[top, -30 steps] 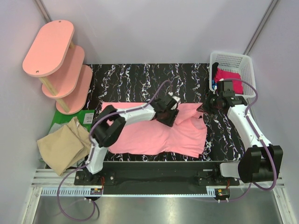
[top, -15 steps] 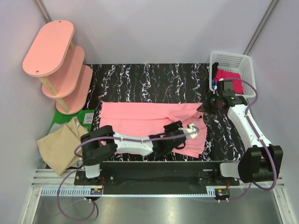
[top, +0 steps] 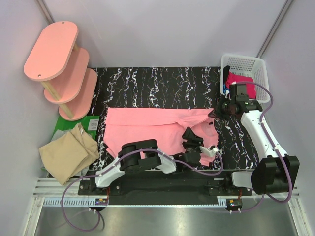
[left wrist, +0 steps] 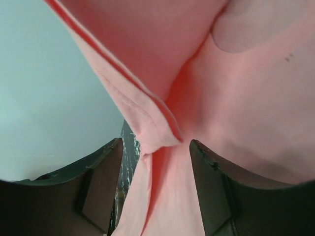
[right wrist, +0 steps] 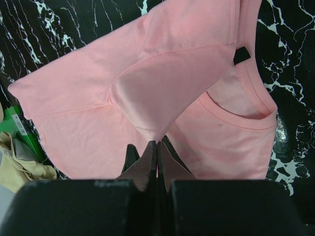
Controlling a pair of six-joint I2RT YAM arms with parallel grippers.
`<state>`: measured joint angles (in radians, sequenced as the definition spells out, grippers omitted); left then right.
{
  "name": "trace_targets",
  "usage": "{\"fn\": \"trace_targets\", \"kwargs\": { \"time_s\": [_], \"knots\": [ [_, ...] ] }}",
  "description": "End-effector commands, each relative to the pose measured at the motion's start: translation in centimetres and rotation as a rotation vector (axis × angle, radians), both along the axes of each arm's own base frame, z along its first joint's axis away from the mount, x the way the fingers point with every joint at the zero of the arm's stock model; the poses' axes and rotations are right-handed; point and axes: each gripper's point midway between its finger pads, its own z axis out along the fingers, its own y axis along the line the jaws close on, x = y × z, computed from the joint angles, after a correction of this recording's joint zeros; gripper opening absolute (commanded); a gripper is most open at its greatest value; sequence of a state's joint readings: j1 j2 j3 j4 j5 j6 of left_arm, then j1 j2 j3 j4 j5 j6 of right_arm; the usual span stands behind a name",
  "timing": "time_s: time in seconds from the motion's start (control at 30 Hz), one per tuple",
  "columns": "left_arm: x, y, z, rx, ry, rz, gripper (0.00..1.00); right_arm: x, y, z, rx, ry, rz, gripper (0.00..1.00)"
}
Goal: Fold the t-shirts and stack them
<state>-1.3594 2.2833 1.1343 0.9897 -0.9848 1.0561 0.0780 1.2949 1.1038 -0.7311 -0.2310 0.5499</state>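
Note:
The salmon-pink t-shirt (top: 142, 130) lies spread across the table, its collar toward the right. My right gripper (top: 216, 112) is shut on a raised fold of that t-shirt (right wrist: 162, 93) near the sleeve, with the jaws (right wrist: 157, 143) closed tight on the cloth's tip. My left gripper (top: 190, 136) sits over the shirt's near right part. Its jaws stand open, and a hemmed bunch of the pink t-shirt (left wrist: 152, 132) lies between the fingers (left wrist: 98, 187). The tan-beige t-shirt (top: 66, 152) lies crumpled off the table's left edge. The magenta-red t-shirt (top: 241, 81) is in the basket.
A white lattice basket (top: 256, 64) stands at the far right corner. A pink oval shelf unit (top: 59, 64) stands at the far left, with a green item (top: 64, 123) below it. The black marbled table (top: 157, 83) shows behind the shirt.
My left arm has swung from the shirt's far middle round to its near right part, folding back low along the front edge. The right gripper has kept its hold in place.

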Motion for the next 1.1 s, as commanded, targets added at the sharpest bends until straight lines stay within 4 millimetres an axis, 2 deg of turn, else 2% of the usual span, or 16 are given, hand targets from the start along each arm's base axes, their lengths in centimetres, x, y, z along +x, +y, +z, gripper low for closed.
{"fn": "trace_targets", "kwargs": {
  "time_s": [0.0, 0.2, 0.43, 0.57, 0.6, 0.7, 0.73, 0.97, 1.0, 1.07],
  "knots": [
    [0.6, -0.1, 3.5, -0.123, -0.043, 0.076, 0.62, 0.3, 0.4, 2.7, 0.004, -0.078, 0.034, 0.0],
    [0.7, 0.4, 2.8, -0.095, 0.009, 0.113, 0.61, 0.3, 0.4, 2.5, 0.002, -0.071, 0.037, 0.0],
    [1.5, 0.6, 1.7, -0.09, 0.043, 0.128, 0.53, 0.2, 0.5, 2.7, 0.006, -0.077, 0.04, 0.0],
    [2.8, 0.9, 2.1, -0.097, 0.033, 0.151, 0.27, 0.1, 0.6, 2.7, 0.012, -0.077, 0.041, 0.0],
    [2.9, 0.9, 2.4, -0.107, 0.034, 0.154, 0.17, 0.1, 0.6, 2.7, 0.014, -0.077, 0.041, 0.0],
    [3.1, 1.1, 2.6, -0.113, 0.038, 0.155, 0.02, 0.1, 0.6, 2.5, 0.016, -0.07, 0.044, 0.0],
    [3.1, 1.1, 2.7, -0.113, 0.038, 0.155, 0.0, 0.1, 0.6, 2.5, 0.014, -0.071, 0.043, 0.0],
    [2.6, 1.6, 3.9, -0.106, 0.069, 0.142, 0.0, 0.1, 0.5, 2.4, 0.01, -0.068, 0.044, 0.0],
    [2.5, 1.6, 5.0, -0.138, 0.077, 0.135, 0.0, 0.1, 0.6, 2.3, 0.009, -0.068, 0.047, 0.0],
    [2.0, 1.8, 5.2, -0.133, 0.118, 0.12, 0.0, 0.1, 0.5, 2.4, 0.008, -0.068, 0.042, 0.0]
  ]
}}
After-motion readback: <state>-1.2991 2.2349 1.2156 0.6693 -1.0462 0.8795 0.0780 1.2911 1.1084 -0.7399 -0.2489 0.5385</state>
